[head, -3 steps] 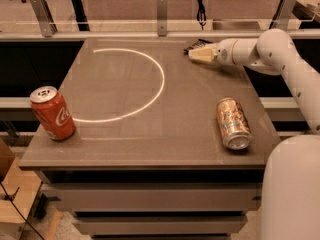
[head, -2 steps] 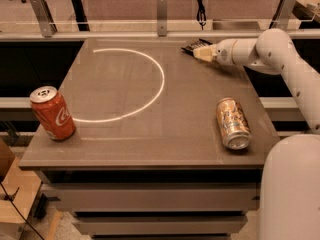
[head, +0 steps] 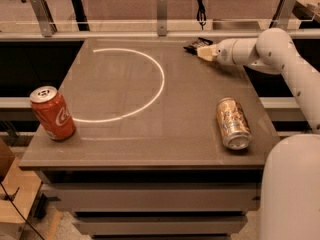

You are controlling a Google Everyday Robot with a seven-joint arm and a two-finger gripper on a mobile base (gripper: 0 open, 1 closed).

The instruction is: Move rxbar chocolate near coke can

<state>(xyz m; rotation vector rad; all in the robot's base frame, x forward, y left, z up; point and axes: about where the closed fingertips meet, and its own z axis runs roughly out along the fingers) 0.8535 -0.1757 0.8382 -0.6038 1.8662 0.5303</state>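
The rxbar chocolate (head: pixel 197 45), a small dark flat bar, is at the table's far right, sticking out from the tips of my gripper (head: pixel 204 50). The gripper reaches in from the right on a white arm and is shut on the bar, which looks slightly raised off the table top. The coke can (head: pixel 52 113), red with white script and a silver top, stands upright near the front left corner, far from the gripper and the bar.
An orange-tan patterned can (head: pixel 233 123) lies on its side at the front right. A white arc (head: pixel 159 81) is marked on the grey table (head: pixel 150 144). A rail with metal posts (head: pixel 161 6) runs behind the table. My white base (head: pixel 292 189) fills the lower right.
The gripper with the dark bar has closed, and the bar now shows more clearly at the fingertips. Both cans have stayed put.
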